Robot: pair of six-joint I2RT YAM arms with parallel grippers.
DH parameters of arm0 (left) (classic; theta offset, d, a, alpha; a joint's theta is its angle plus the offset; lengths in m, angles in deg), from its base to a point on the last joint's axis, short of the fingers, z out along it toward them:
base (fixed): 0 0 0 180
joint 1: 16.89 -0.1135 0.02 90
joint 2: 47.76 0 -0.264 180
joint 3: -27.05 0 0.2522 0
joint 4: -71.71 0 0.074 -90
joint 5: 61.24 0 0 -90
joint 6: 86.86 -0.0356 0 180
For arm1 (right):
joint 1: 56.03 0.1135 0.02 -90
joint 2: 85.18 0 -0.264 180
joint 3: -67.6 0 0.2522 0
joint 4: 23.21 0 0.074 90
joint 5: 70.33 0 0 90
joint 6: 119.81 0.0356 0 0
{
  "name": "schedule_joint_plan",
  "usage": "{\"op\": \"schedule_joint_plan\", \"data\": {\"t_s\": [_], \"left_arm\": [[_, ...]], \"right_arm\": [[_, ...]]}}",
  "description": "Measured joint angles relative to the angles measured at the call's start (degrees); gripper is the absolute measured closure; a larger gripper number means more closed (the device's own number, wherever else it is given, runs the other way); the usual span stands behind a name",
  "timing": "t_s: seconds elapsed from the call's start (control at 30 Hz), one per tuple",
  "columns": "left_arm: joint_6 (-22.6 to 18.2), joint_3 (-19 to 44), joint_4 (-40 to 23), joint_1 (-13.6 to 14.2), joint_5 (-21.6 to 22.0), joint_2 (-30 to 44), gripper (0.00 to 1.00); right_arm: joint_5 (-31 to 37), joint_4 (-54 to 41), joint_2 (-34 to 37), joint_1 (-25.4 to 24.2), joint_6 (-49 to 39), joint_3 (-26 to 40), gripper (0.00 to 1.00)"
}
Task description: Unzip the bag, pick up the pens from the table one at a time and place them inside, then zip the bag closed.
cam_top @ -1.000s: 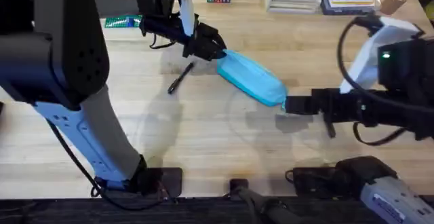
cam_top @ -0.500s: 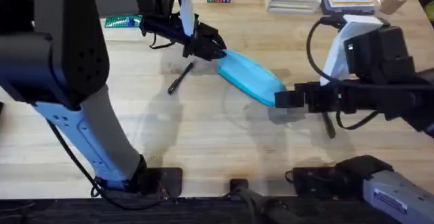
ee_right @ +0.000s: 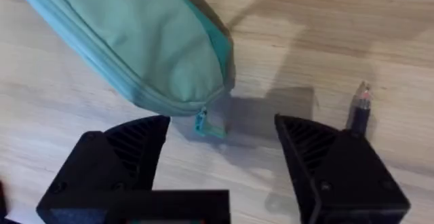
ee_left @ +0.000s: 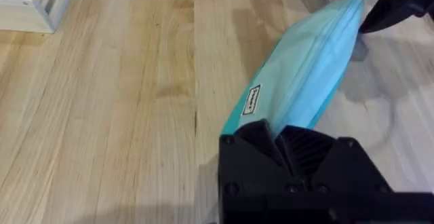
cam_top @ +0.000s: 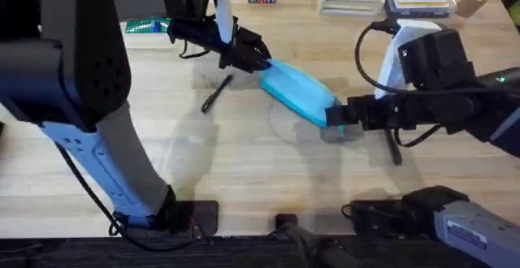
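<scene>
Left end effector clamped on the far end of the bag, which lies diagonally mid-tabletop. Right end effector spread wide at the bag's near end, straddling the small zipper tab, not gripping. One pen left of bag, another under the right arm.

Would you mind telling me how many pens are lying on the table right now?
2. One pen lies left of the blue bag, near its far end; the other pen lies beside the right hand, partly under that arm. More could be hidden beneath the arms.
</scene>
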Motion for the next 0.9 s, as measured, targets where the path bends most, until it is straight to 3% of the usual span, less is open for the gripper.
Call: {"op": "schedule_joint_plan", "data": {"t_s": [0.27, 0.47, 0.83, 0.9], "left_arm": [[0.0, 0.0, 0.0, 0.0, 0.0, 0.0, 0.959], [0.0, 0.0, 0.0, 0.0, 0.0, 0.0, 0.959], [0.0, 0.0, 0.0, 0.0, 0.0, 0.0, 0.959], [0.0, 0.0, 0.0, 0.0, 0.0, 0.0, 0.959]], "right_arm": [[-0.7, 0.2, 0.0, 0.0, -0.6, 0.0, 0.100], [-2.0, 0.4, 0.0, 0.0, -1.6, 0.0, 0.264], [-2.6, 0.5, 0.1, 0.0, -1.8, 0.0, 0.281], [-2.6, 0.5, 0.4, 0.0, -1.9, 0.0, 0.371]]}}
